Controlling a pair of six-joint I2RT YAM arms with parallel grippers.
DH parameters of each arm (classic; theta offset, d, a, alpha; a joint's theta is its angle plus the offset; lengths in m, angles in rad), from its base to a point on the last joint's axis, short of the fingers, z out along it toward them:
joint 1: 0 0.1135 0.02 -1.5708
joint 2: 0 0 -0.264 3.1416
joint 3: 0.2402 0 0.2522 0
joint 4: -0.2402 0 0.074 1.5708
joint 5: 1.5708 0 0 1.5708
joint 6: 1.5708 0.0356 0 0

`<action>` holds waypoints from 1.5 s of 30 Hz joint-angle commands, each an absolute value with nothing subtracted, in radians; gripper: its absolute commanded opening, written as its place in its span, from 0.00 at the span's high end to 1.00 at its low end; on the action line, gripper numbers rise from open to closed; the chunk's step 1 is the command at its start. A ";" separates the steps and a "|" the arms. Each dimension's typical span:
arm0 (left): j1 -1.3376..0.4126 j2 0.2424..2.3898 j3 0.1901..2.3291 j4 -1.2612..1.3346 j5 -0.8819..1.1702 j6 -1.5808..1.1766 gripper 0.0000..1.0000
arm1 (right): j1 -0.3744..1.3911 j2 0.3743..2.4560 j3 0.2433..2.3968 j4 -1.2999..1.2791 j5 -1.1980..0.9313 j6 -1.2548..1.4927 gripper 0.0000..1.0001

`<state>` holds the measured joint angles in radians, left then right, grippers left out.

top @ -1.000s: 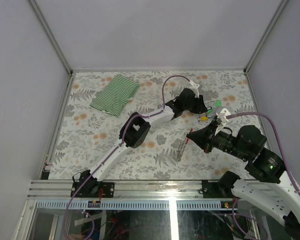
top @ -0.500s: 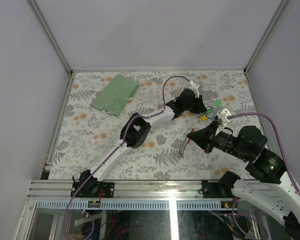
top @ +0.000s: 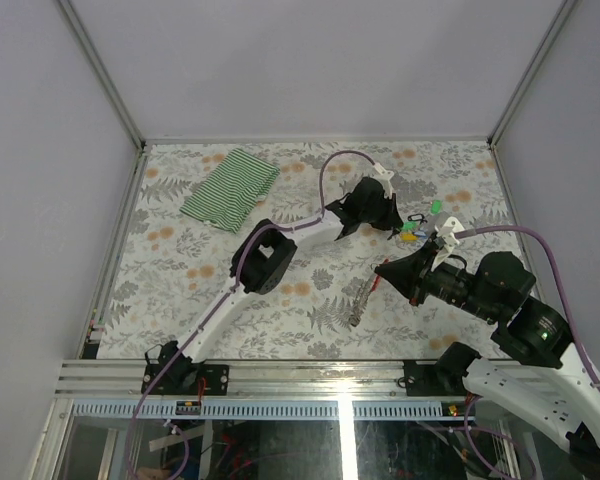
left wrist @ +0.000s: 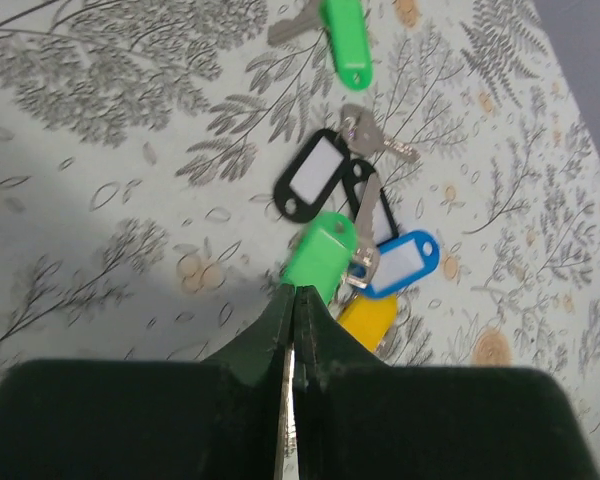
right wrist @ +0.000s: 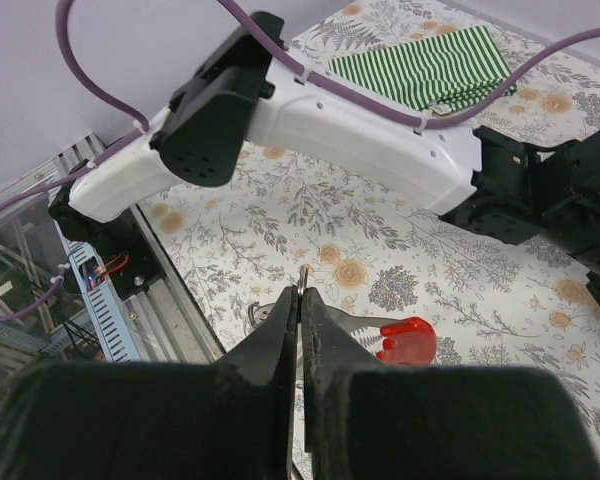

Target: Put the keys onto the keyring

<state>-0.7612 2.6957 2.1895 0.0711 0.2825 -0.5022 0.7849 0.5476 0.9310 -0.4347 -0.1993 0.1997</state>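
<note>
In the left wrist view my left gripper [left wrist: 300, 290] is shut on one of the keys, with its green tag [left wrist: 320, 258] sticking out past the fingertips and its silvery blade edge-on between the jaws. Just beyond it lie more keys with black [left wrist: 308, 180], blue [left wrist: 405, 265] and yellow [left wrist: 368, 318] tags, and another green one [left wrist: 345, 40] farther off. My right gripper [right wrist: 300, 292] is shut on the keyring, whose thin metal loop [right wrist: 300, 272] pokes out above the tips, with its red part [right wrist: 408, 340] to the right. From above, the keyring's silvery strip [top: 362, 300] hangs below the right gripper [top: 380, 270].
A folded green-and-white striped cloth [top: 230, 187] lies at the back left of the floral table [top: 180, 290]. The left arm's white link [right wrist: 360, 130] crosses in front of the right wrist camera. Metal rails [top: 280, 375] run along the near edge.
The left gripper has closed on the green-tagged key and shifted slightly left, away from the pile. The right gripper has kept its hold on the keyring and barely moved.
</note>
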 commanded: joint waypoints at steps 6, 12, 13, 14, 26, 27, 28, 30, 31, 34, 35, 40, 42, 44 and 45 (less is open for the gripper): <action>-0.743 2.492 2.007 0.049 0.308 -0.342 1.00 | 0.790 0.552 0.940 -0.369 -0.193 0.183 1.00; -0.740 2.371 1.879 0.079 0.314 -0.307 1.00 | 0.790 0.550 0.941 -0.373 -0.188 0.183 1.00; -0.740 2.346 1.855 0.082 0.314 -0.297 1.00 | 0.790 0.549 0.940 -0.374 -0.186 0.182 1.00; -0.739 2.321 1.828 0.085 0.318 -0.286 1.00 | 0.790 0.549 0.941 -0.375 -0.184 0.182 1.00; -0.731 1.893 1.357 0.194 0.400 -0.160 1.00 | 0.790 0.513 0.917 -0.348 -0.083 0.179 1.00; -0.731 1.855 1.314 0.209 0.391 -0.153 1.00 | 0.789 0.509 0.910 -0.339 -0.075 0.178 1.00; -0.731 1.815 1.279 0.218 0.390 -0.144 1.00 | 0.790 0.509 0.904 -0.329 -0.071 0.179 1.00; -0.732 1.736 1.212 0.234 0.406 -0.121 1.00 | 0.790 0.511 0.896 -0.312 -0.074 0.177 1.00; -0.733 1.697 1.167 0.250 0.412 -0.119 1.00 | 0.790 0.512 0.892 -0.302 -0.082 0.178 1.00; -0.734 1.578 1.066 0.265 0.413 -0.104 1.00 | 0.790 0.515 0.876 -0.278 -0.098 0.182 1.00; -0.738 1.532 1.032 0.260 0.394 -0.098 1.00 | 0.789 0.518 0.873 -0.275 -0.105 0.182 1.00; -0.763 1.333 0.920 0.113 0.325 -0.034 1.00 | 0.790 0.530 0.878 -0.294 -0.097 0.177 1.00; -0.777 1.260 0.895 0.020 0.264 -0.024 1.00 | 0.790 0.534 0.885 -0.311 -0.076 0.169 1.00; -0.794 1.220 0.893 -0.096 0.232 -0.043 1.00 | 0.789 0.538 0.892 -0.324 -0.052 0.162 1.00; -0.797 1.206 0.893 -0.141 0.236 -0.071 1.00 | 0.789 0.539 0.894 -0.327 -0.045 0.158 1.00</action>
